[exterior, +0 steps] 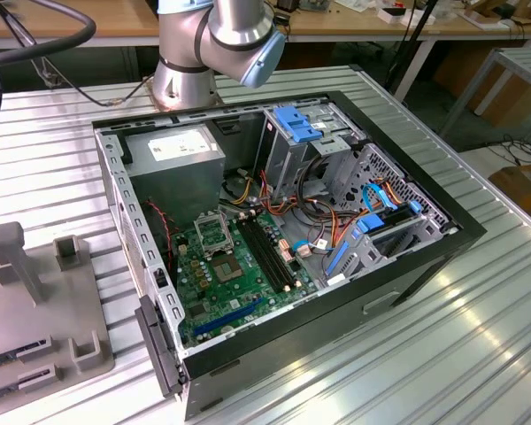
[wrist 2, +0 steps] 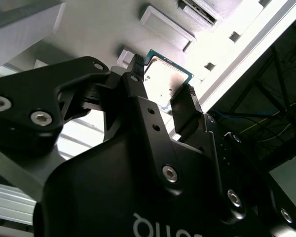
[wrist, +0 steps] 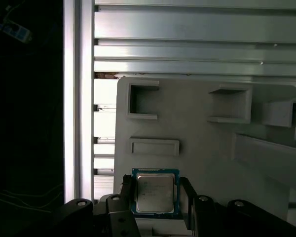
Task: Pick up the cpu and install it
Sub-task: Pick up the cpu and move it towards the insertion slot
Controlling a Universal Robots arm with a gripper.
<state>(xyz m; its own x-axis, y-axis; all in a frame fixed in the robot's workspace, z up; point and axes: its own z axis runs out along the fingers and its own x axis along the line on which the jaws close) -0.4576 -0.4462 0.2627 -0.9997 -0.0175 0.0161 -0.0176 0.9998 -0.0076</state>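
The cpu (wrist: pixel 155 193) is a small square chip with a silver top plate and a thin green rim. It sits between the two black fingers of my gripper (wrist: pixel 156 191), one finger against each side, and the gripper is shut on it. The second wrist view shows the same grip: the cpu (wrist 2: pixel 166 79) is pinched at the tips of the gripper (wrist 2: pixel 162 87). Below it lies the grey holder tray (wrist: pixel 197 148) with its pockets. In the exterior view the open computer case holds the green motherboard (exterior: pixel 239 276) with the square metal socket frame (exterior: pixel 214 233).
The black case wall (exterior: pixel 336 305) rims the motherboard. A silver power supply (exterior: pixel 179 150), blue drive brackets (exterior: pixel 298 122) and bundles of cables (exterior: pixel 323 212) crowd the case. The grey tray (exterior: pixel 35 341) lies on the ribbed metal table (exterior: pixel 460 354), at the exterior view's left. The arm's base (exterior: pixel 186 80) stands behind the case.
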